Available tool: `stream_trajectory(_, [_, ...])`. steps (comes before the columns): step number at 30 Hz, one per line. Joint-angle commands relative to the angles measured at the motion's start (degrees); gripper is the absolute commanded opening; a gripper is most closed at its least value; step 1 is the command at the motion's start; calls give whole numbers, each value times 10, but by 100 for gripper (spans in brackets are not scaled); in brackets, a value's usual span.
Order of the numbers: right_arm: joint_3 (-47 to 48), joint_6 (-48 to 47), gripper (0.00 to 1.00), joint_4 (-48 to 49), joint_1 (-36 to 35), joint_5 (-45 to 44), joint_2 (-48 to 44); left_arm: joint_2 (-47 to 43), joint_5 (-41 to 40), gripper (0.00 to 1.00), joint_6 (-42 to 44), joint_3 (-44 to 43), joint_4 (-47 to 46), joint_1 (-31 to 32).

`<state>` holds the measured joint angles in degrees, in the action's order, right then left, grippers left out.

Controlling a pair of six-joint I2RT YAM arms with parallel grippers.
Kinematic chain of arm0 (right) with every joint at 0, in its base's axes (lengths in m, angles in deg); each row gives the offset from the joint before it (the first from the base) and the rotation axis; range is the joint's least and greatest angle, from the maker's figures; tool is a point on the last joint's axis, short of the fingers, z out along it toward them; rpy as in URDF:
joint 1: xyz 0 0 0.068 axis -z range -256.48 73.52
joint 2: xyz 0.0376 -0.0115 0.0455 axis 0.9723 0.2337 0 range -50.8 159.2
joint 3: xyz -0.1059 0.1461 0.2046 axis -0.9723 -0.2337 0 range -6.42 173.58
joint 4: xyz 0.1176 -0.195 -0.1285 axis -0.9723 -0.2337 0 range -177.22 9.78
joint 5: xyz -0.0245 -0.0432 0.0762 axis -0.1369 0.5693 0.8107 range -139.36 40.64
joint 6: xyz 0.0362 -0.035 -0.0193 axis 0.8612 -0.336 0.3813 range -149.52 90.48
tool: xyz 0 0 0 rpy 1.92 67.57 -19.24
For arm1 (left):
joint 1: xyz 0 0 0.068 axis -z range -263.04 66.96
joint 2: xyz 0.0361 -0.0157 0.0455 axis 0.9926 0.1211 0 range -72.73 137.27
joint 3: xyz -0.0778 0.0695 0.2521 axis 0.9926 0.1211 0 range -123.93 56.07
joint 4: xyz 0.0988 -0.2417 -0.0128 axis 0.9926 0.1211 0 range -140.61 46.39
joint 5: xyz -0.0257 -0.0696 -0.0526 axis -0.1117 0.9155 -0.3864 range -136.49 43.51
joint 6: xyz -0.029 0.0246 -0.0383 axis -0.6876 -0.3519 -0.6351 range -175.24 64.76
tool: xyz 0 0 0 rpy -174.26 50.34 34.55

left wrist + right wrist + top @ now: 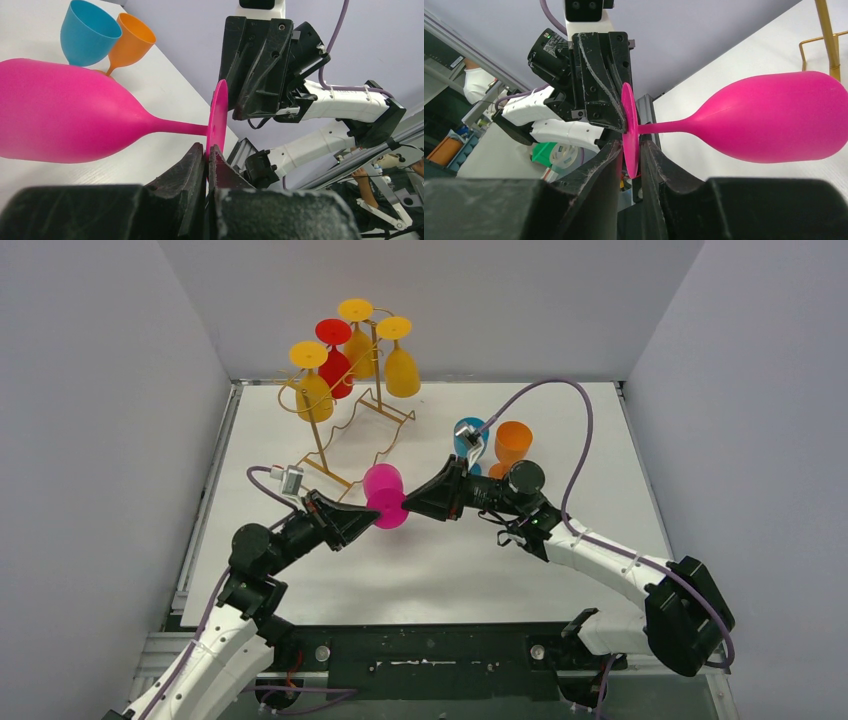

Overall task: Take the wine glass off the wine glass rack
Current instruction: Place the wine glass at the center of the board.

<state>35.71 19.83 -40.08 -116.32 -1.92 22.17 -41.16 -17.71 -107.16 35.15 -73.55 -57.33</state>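
Note:
A pink wine glass [384, 492] hangs level above the table between my two arms, off the gold wire wine glass rack [350, 430] at the back left. My left gripper [372, 516] is shut on the rim of its round foot [218, 117], its fingertips [196, 157] pinching the disc. My right gripper [410, 506] comes from the other side. Its jaws sit close on both faces of the same foot [630, 125]. The bowl [774, 117] points away. The rack [828, 35] still carries three yellow glasses [402, 365] and a red one [335, 360], upside down.
A blue glass [467, 435] and an orange glass [512, 443] stand upright on the white table right of centre, just behind my right wrist. They also show in the left wrist view: blue [90, 32], orange [131, 45]. Grey walls close the sides and back.

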Motion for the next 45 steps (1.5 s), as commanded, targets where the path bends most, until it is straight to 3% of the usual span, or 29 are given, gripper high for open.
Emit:
stream_trajectory(1, [24, -12, 24, 32, -9, 6, 4, 6, 34, 0, 15, -15, -29, -3])
stream_trajectory(6, [34, -27, 24, 12, -19, 5, 7, 29, 77, 0, 25, -28, -29, -2])
stream_trajectory(11, [39, -37, 1, 6, -29, 5, 12, 35, 87, 0, 32, -37, -26, -2])
stream_trajectory(13, [38, -41, 0, 6, -30, 0, 11, 33, 85, 0, 32, -37, -25, -2])
stream_trajectory(16, [32, -43, 0, 16, -31, -12, 3, 28, 84, 21, 29, -32, -21, -2])
stream_trajectory(18, [24, -40, 0, 34, -33, -20, -1, 27, 90, 30, 26, -29, -22, -2])
stream_trajectory(23, [10, -35, 0, 71, -38, -34, -4, 31, 96, 36, 8, -18, -35, -1])
stream_trajectory(31, [-9, -35, 0, 93, -42, -67, -12, 38, 95, 35, 7, -17, -33, 5])
stream_trajectory(34, [-8, -36, 0, 94, -42, -60, -10, 37, 86, 25, 9, -17, -37, 6])
stream_trajectory(38, [-9, -36, 0, 100, -43, -58, -9, 46, 101, 24, 22, -26, -20, 7])
stream_trajectory(41, [-10, -36, 0, 104, -43, -58, -9, 47, 110, 18, 39, -33, 1, 8])
stream_trajectory(45, [-13, -35, 0, 108, -43, -60, -9, 43, 114, 1, 44, -34, 0, 8])
